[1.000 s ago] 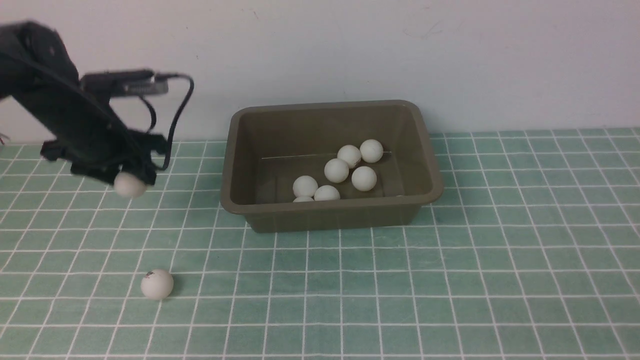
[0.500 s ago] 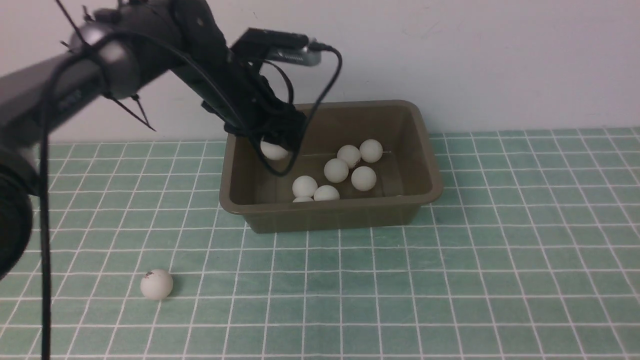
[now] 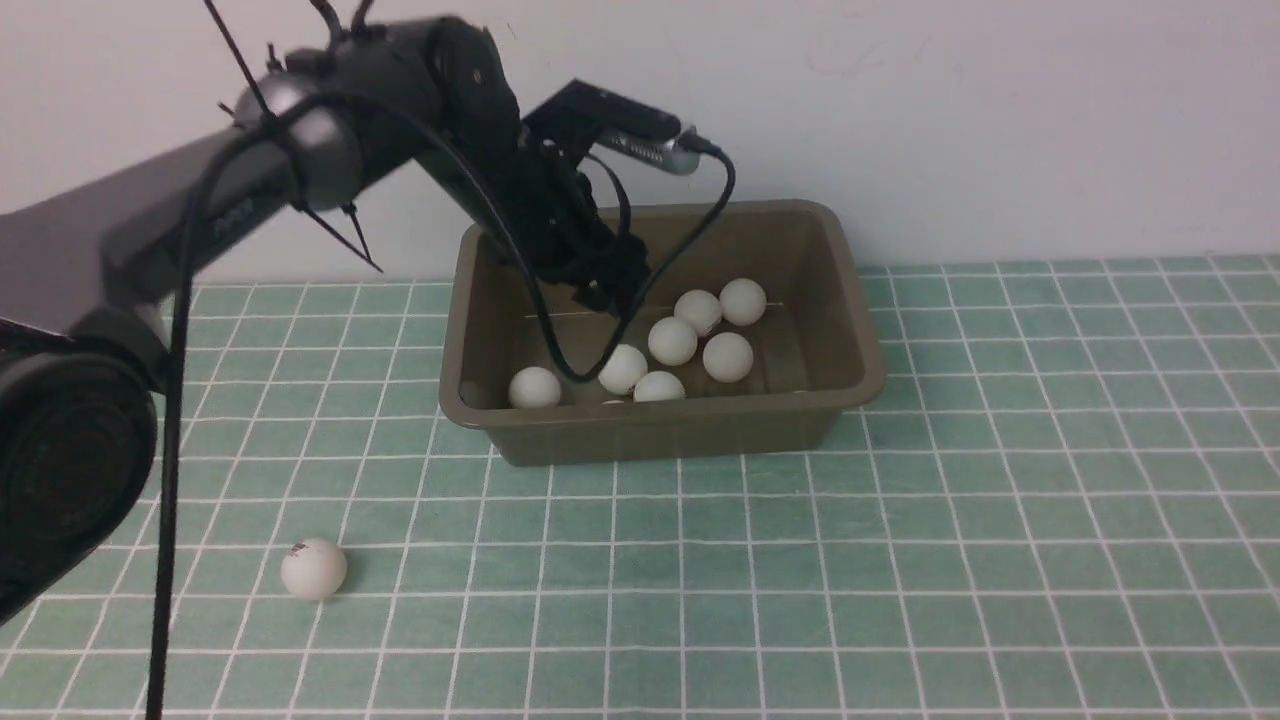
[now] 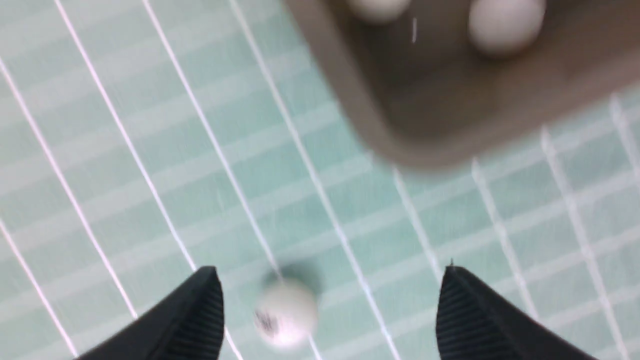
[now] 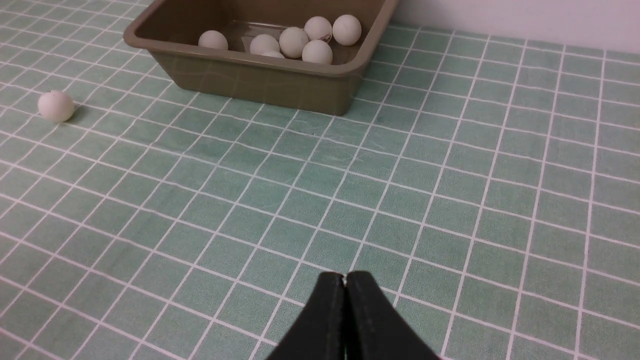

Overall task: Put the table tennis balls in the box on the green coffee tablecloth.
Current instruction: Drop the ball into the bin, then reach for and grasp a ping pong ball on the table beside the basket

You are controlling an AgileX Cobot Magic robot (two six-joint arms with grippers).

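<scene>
Swung over the box [image 3: 850, 375], the left gripper [image 3: 600, 290] gapes empty; one ball [image 3: 313, 568] lies nearer-left on the tablecloth [image 3: 900, 560].

We seem to be at a plain robot test bench: a checked green cloth [image 3: 900, 560] covers it, a bare white wall [image 3: 1000, 110] stands at the far edge, and a cabled black arm [image 3: 300, 170] reaches in from the left.

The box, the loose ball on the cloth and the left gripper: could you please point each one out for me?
box [image 3: 660, 438], front view, middle of its near wall.
loose ball [image 3: 314, 568], front view, centre of the ball.
left gripper [image 4: 330, 320], left wrist view, midway between its open fingertips.
</scene>
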